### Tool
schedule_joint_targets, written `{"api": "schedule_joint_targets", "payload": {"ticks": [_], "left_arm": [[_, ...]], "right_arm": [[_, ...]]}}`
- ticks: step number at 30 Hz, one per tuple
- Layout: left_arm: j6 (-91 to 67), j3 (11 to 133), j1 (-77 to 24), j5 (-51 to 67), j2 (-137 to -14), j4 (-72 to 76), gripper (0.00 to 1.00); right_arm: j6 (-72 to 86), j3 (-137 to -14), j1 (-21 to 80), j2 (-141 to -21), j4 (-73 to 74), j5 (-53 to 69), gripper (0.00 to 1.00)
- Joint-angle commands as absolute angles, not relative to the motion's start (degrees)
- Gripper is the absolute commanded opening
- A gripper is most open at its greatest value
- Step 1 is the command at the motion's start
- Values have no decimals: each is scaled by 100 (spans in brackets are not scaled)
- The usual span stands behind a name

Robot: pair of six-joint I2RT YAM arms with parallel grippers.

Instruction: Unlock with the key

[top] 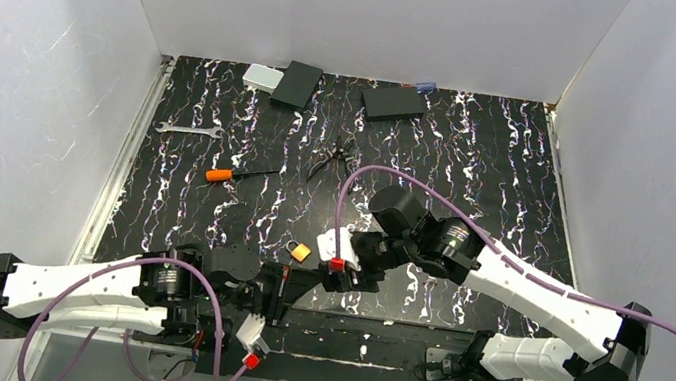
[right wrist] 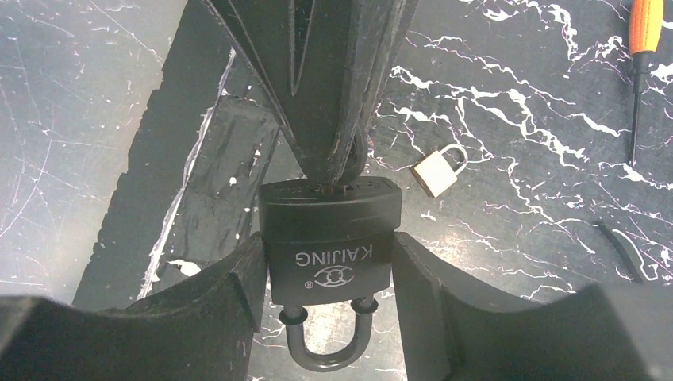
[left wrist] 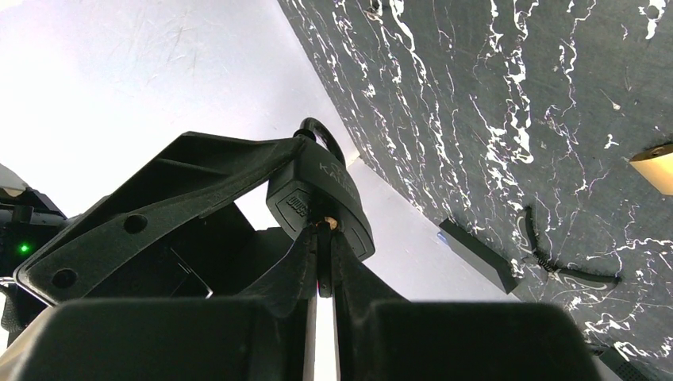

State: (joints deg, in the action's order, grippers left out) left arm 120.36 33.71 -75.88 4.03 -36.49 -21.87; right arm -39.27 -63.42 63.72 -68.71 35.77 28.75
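A black padlock (right wrist: 329,238) marked KAIJING hangs above the table with my right gripper (right wrist: 327,250) shut on its two sides. Its shackle points toward the right wrist camera. My left gripper (left wrist: 324,230) is shut on the key (left wrist: 324,266), a thin dark piece pinched between the fingers. The key's tip meets the padlock (left wrist: 321,194) at its keyway face, and the blade is hidden there. In the top view both grippers meet over the table's near middle, left gripper (top: 295,280) and right gripper (top: 342,272).
A small brass padlock (top: 298,250) lies on the table just beyond the grippers. Farther back are an orange screwdriver (top: 233,175), a wrench (top: 188,130), pliers (top: 330,161), two black boxes (top: 297,84) (top: 394,103) and a white box (top: 262,77). White walls enclose three sides.
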Motion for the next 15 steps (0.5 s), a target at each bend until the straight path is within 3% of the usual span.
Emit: {"api": "schedule_joint_targets", "payload": {"ticks": [1, 4, 9, 15], "left_arm": [[12606, 3418, -7497, -314, -3905, -2585, 0], [12449, 3464, -7497, -322, -3905, -2660, 2], [12045, 3597, -7497, -227, -3857, -2860, 23], [11388, 3785, -7497, -34, -3817, -3000, 29]], "right_arm": [[-3852, -6750, 6504, -6571, 2837, 3841, 1], [-3778, -6424, 6504, -6375, 2500, 3434, 1], [-3753, -6009, 6504, -6048, 2175, 2816, 1], [-3723, -5671, 6504, -5820, 1891, 2402, 1]]}}
